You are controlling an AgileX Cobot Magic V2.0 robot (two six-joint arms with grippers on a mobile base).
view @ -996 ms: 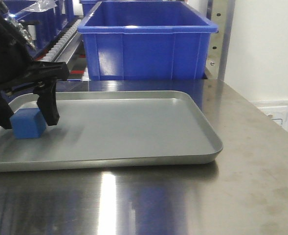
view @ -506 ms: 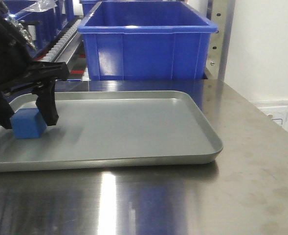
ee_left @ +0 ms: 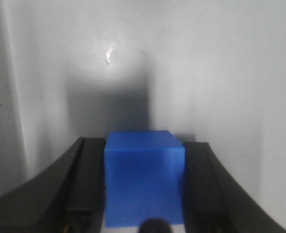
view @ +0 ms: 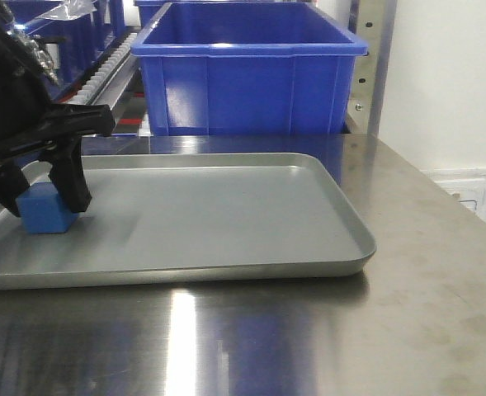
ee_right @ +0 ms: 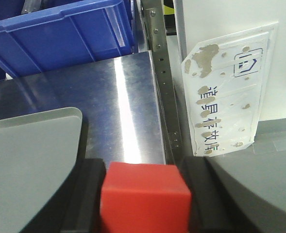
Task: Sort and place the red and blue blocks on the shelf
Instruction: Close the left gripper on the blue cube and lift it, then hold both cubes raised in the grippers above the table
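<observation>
Front-facing view: at the left end of the shallow grey metal tray (view: 226, 272), my left gripper (view: 44, 206) pinches the small blue cube (view: 49, 219) resting on the tray floor; shiny steel tabletop (view: 408, 330) runs rightward to a white wall (view: 449, 82). My right gripper (ee_right: 143, 194) clamps the small red cube (ee_right: 145, 199), a perforated steel shelf upright (ee_right: 157, 58) beyond.

To the right of your left gripper (view: 44, 206) the grey tray (view: 226, 223) floor is open; only its low rim stands up. Beyond the tray the large blue bin (view: 247, 78) blocks the way. Ahead of your right gripper (ee_right: 143, 194), bare steel tabletop (ee_right: 118, 97) runs between tray corner and perforated upright (ee_right: 163, 87).
</observation>
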